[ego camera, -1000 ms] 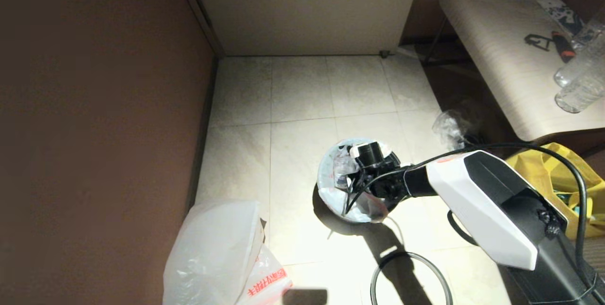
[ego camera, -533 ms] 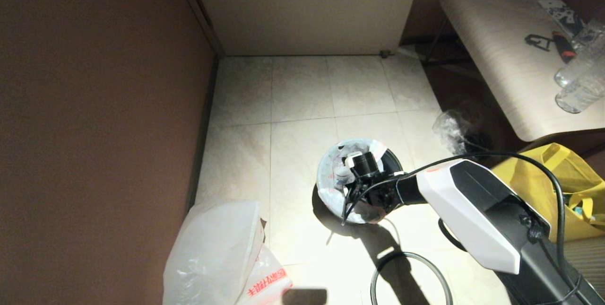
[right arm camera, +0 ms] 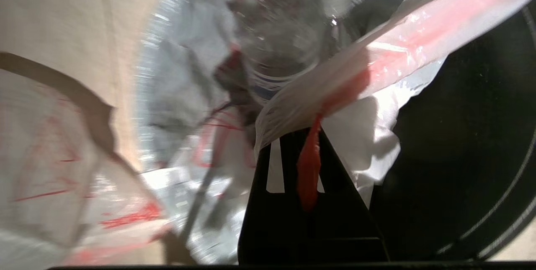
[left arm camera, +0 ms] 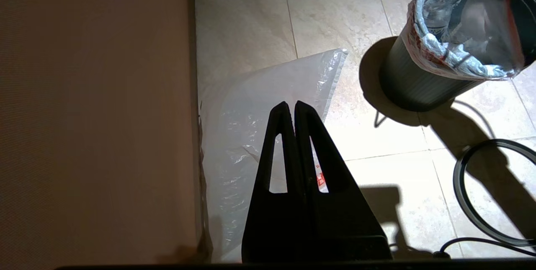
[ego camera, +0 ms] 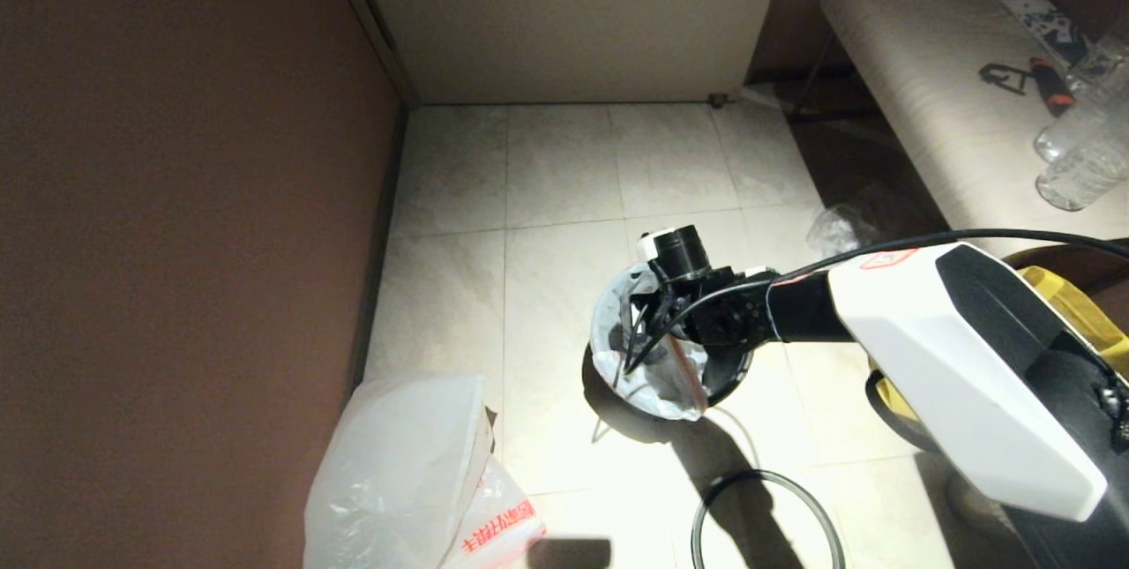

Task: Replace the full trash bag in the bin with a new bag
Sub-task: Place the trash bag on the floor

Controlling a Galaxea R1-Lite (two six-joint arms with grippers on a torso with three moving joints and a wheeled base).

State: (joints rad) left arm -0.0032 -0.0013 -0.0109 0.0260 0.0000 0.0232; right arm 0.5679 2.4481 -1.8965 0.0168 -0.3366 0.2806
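On the tiled floor [ego camera: 547, 190] the new bag [ego camera: 397, 472] lies below the closed, empty left gripper [left arm camera: 292, 109], the bin [left arm camera: 414, 90] stands nearby, and the right gripper [right arm camera: 299, 136] pinches the full trash bag [right arm camera: 335, 81] over it.

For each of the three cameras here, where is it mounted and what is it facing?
Head view: high on the robot, facing down at the tiled floor; the right arm reaches over the small round black bin.
Left wrist view: behind the shut left pincer, over the milky white red-printed plastic bag.
Right wrist view: behind the right pincer, shut on the see-through bag's orange-pink handle strip.
Shared: head and left wrist both show bin and white bag.
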